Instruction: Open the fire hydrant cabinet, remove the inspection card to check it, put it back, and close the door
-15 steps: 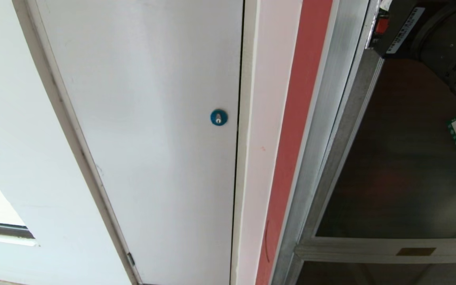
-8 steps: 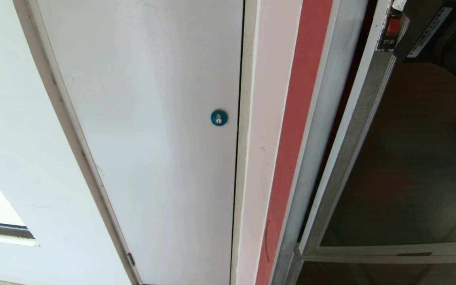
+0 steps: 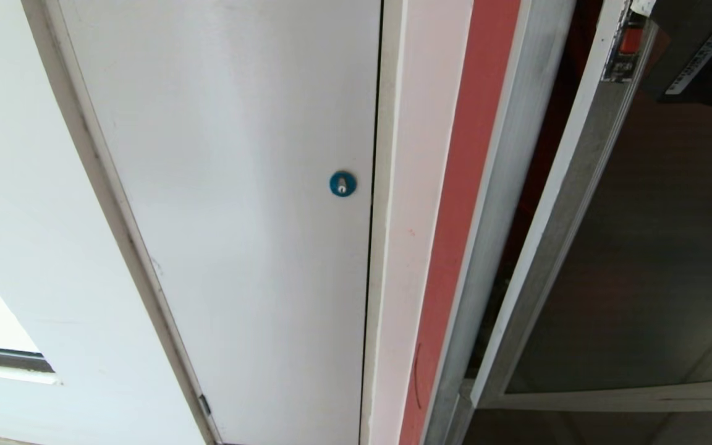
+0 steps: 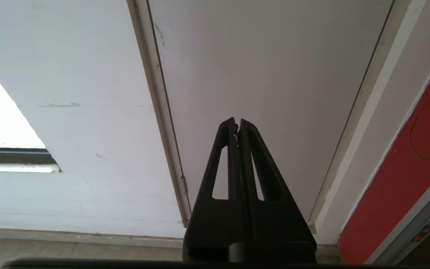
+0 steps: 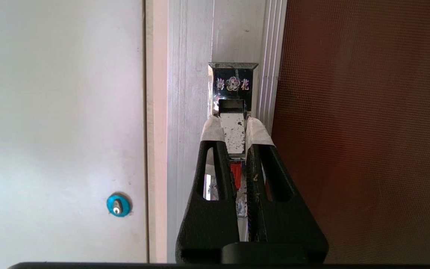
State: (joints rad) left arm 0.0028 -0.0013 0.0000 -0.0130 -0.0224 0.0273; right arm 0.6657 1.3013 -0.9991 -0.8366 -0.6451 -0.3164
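1. My right gripper (image 5: 233, 129) is clamped on the latch (image 5: 233, 112) at the door (image 3: 640, 259) edge.
2. The door, aluminium-framed dark glass, stands ajar from the cabinet (image 3: 517, 154).
3. My left gripper (image 4: 237, 125) is closed, empty.

Right claw (image 5: 233, 129) clamped, left claw (image 4: 237, 125) closed

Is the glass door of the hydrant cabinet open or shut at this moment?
Partly open. The aluminium-framed dark glass door stands away from the brushed aluminium cabinet frame, with red interior showing in the gap. The right claw is shut on its latch.
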